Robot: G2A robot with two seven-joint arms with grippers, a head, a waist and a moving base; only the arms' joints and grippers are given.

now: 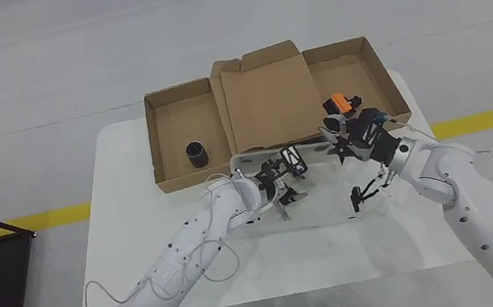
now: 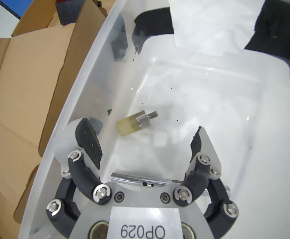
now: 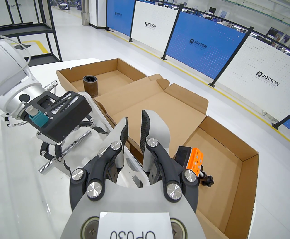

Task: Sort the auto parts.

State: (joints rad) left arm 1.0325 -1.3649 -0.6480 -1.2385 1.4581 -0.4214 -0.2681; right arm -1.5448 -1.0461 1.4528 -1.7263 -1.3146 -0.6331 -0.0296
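Left gripper [image 2: 142,134] is noted low inside the clear bin [image 2: 74,90], fingers spread wide, nothing held between them. The stud part [image 2: 130,126] is a pale yellowish cylinder capped by a metal hex collar and a short threaded stub. It is seen lying flat on the bin floor, just ahead of the fingertips and within the span between them. It lies nearer to one finger than the other and touches neither.

Its long axis is judged to run nearly along the line from finger to finger, only slightly skewed. A straight closing would therefore be met end-on, at pale tip and thread, not across the body. A turn of the wrist is judged to be called for before descent, so that the round flank is taken. A chrome rod [image 2: 136,180] is noted lying crosswise under the palm, behind the fingers and apart from the stud part.

Right gripper [image 3: 134,130] is seen above the bin's rim beside the cardboard box [image 1: 267,100], fingers drawn nearly together with a narrow gap, nothing between them. It is well apart from the stud part, so the left arm is judged the nearer.

In the box, a dark cylinder [image 1: 197,152] is seen in the compartment on the robot's left side, and an orange-and-black part [image 3: 196,159] in the one on its right.
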